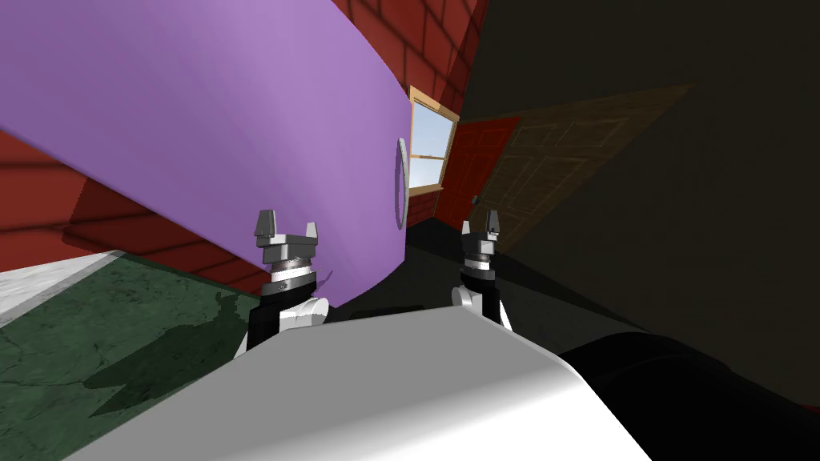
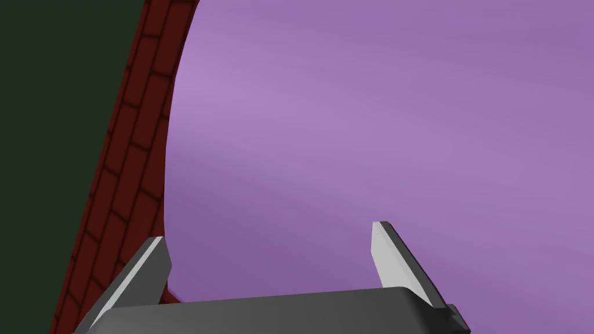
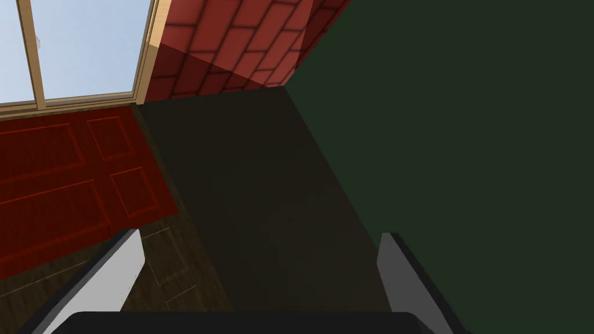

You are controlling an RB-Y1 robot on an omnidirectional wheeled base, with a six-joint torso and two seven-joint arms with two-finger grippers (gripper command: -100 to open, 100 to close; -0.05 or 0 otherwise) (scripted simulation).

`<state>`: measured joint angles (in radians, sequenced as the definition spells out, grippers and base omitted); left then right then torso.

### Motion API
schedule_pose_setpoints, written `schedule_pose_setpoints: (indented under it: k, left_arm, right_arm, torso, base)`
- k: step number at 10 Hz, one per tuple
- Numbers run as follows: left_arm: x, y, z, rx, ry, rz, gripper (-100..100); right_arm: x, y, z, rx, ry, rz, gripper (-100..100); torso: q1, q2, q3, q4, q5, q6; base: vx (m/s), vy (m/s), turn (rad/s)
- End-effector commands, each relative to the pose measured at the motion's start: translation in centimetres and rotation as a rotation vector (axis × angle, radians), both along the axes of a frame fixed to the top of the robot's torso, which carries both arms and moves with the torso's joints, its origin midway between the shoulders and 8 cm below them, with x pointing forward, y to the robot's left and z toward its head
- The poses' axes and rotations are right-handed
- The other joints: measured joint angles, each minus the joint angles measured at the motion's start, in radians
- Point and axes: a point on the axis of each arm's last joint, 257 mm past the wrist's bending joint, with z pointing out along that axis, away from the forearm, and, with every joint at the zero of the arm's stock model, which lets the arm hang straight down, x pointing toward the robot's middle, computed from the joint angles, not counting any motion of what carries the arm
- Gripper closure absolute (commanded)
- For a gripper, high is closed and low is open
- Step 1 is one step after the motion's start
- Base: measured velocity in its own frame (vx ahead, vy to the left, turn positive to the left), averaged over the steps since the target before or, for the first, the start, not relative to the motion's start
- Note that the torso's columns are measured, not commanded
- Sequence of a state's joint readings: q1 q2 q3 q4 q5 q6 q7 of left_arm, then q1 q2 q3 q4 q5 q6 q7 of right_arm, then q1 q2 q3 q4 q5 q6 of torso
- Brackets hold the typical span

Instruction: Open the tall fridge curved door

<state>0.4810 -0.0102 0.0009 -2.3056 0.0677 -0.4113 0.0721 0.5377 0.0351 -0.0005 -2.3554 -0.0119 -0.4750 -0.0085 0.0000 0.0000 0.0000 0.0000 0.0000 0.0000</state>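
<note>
Curved purple door (image 1: 240,112): no lettering, brand or number readable.
Brick wall (image 1: 416,40): no sign readable.

Smooth, faintly glossy fridge door (image 1: 240,104); brick wall (image 1: 416,40); grained wooden door (image 1: 552,168).

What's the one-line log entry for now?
left gripper: open, facing purple fridge door | right gripper: open, empty | grey handle: untouched

A room in a house: red brick walls (image 1: 424,40), a wood-framed glass window (image 1: 427,144) beyond the right claw (image 1: 490,220), a red panelled door (image 1: 478,156) and a brown panelled wooden door (image 1: 560,156) beside it, and a tall purple curved fridge door (image 1: 240,120) facing the left claw (image 1: 287,226).
</note>
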Motion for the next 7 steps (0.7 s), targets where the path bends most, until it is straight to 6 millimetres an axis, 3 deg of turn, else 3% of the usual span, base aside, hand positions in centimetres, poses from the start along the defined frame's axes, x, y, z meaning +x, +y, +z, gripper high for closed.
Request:
schedule_pose_setpoints:
  k: [1, 7]
  left_arm:
    - [0.0, 0.0, 0.0, 0.0, 0.0, 0.0, 0]
    - [-0.01, 0.0, 0.01, 0.0, 0.0, 0.0, 0]
  right_arm:
    - [0.0, 0.0, 0.0, 0.0, 0.0, 0.0, 0]
    - [-0.01, 0.0, 0.01, 0.0, 0.0, 0.0, 0]
  torso:
    - [0.0, 0.04, -0.082, 0.041, 0.0, 0.0]
    - [0.0, 0.47, -0.939, 0.47, 0.0, 0.0]
  base:
    - [0.0, 0.0, 0.0]
    - [0.0, 0.0, 0.0]
